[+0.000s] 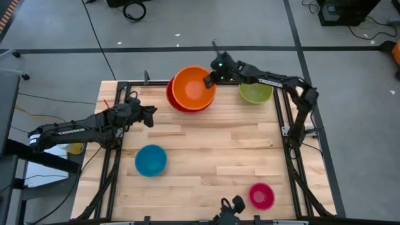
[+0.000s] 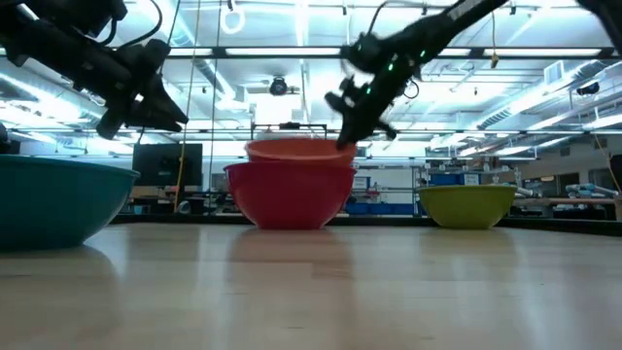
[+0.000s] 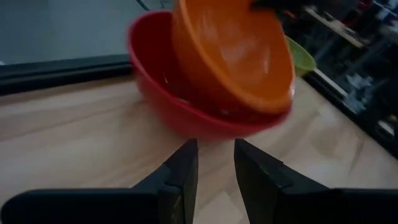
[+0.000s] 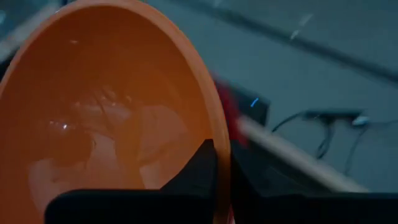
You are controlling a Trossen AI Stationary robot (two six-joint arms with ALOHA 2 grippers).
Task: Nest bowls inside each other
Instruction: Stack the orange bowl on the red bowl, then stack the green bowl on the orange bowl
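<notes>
An orange bowl point(image 1: 192, 87) sits tilted with its lower part inside a red bowl point(image 1: 173, 100) at the table's far edge. My right gripper point(image 1: 209, 79) is shut on the orange bowl's rim. A lime green bowl point(image 1: 255, 93) stands to the right of them, a blue bowl point(image 1: 150, 160) at the left middle, and a pink bowl point(image 1: 261, 195) near the front right. My left gripper point(image 1: 150, 115) hovers open above the table's left part, pointing at the red bowl point(image 3: 168, 93), with nothing between its fingers point(image 3: 180, 174). My right gripper pinches the orange bowl's rim point(image 4: 211, 124) on the side toward the green bowl, one finger inside the bowl and one outside. The fingers slant down from the table's right. The bowl's lower part is in the red bowl point(image 2: 290, 194), its rim point(image 2: 296, 150) just above the red rim.
A black metal frame point(image 1: 284, 125) runs along the table's sides. A small dark camera mount point(image 1: 230, 207) stands at the near edge. Bare wood lies in the table's middle between the bowls.
</notes>
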